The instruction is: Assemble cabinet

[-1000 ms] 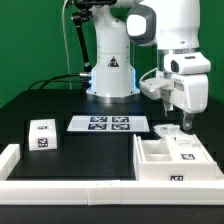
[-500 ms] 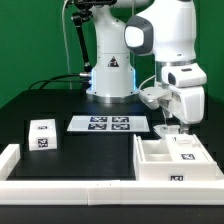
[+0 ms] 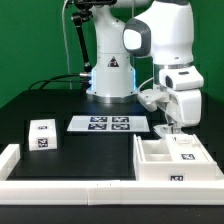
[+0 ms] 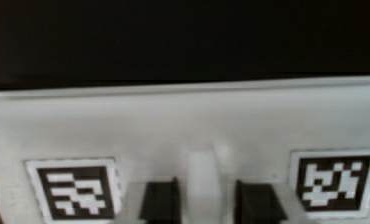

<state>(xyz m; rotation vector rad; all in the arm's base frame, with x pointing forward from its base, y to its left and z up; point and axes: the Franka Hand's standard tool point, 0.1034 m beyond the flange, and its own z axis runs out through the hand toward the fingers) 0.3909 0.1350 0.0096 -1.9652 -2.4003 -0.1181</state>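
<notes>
Backdrop: green wall behind a black counter [image 3: 40, 105].
Arm: white, its base [image 3: 110, 75] at the counter's far middle, bent over toward the exterior view's right.
Cabinet [image 3: 160, 175]: near corner on the exterior view's right, open side up, inner compartments showing, tags on its front wall and inside.
Tool [image 3: 168, 128]: pointing down just behind the cabinet's rear edge. In the wrist view its two dark fingers [image 4: 159, 200] stand apart with a white tab between them, a blurred white tagged surface [image 4: 182, 120] below.
Drawer block [image 3: 43, 134]: lying alone on the exterior view's left, well apart from the cabinet.
Marker board [image 3: 110, 124]: flat between block and cabinet.
Border rail [image 3: 70, 185]: along the near edge.
</notes>
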